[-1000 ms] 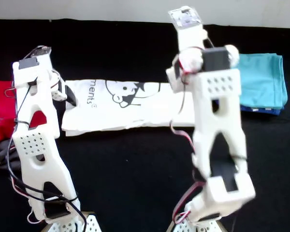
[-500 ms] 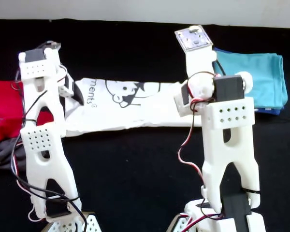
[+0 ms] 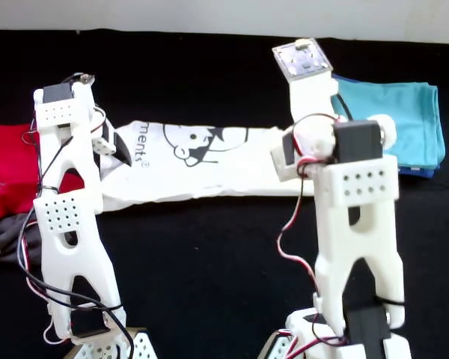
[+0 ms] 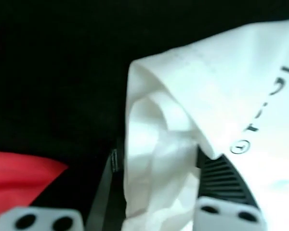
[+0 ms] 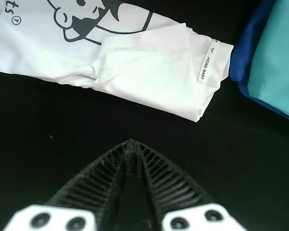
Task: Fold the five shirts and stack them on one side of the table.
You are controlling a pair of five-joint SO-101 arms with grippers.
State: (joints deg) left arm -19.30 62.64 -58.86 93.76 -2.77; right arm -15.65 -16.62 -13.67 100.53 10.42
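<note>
Soft, limp white cotton; the printed shirt (image 3: 202, 161) lies as a long strip on the table (image 3: 209, 254); my left gripper (image 4: 161, 168) is closing on its bunched end; right gripper (image 5: 131, 144) hovers closed, empty; I'd take the far hem.

The white shirt (image 3: 209, 172) is soft creased cloth; the black table (image 3: 209, 254) looks matt.

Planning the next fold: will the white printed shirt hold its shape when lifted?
Probably not: the white printed cloth shirt bunches in the left end effector, so it looks floppy. Its free end would likely sag and trail on the black table.
</note>
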